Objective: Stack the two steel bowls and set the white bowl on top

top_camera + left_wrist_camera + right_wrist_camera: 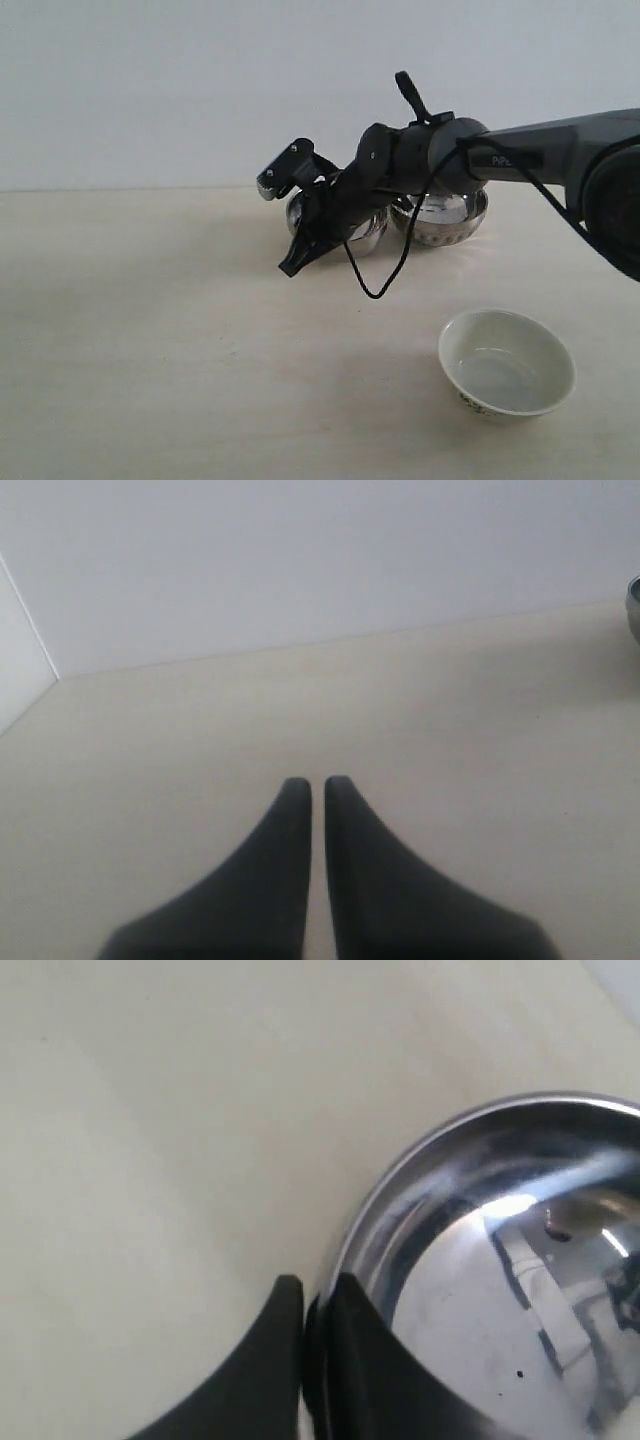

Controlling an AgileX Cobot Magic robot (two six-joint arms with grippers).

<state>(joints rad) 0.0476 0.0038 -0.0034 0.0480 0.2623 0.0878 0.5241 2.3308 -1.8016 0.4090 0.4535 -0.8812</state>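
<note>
Two steel bowls stand side by side at the back of the table: a smooth one (372, 229), largely hidden behind my right arm, and a dimpled one (447, 224) to its right. My right gripper (294, 264) reaches across to the smooth bowl (500, 1260). In the right wrist view this gripper (316, 1290) is shut on the bowl's rim, one finger inside and one outside. The white bowl (507, 362) sits alone at the front right. My left gripper (312, 785) is shut on nothing above bare table.
A black cable (385, 270) loops down from the right arm over the table in front of the steel bowls. The edge of a steel bowl (634, 605) peeks into the left wrist view. A pale wall rises behind the table.
</note>
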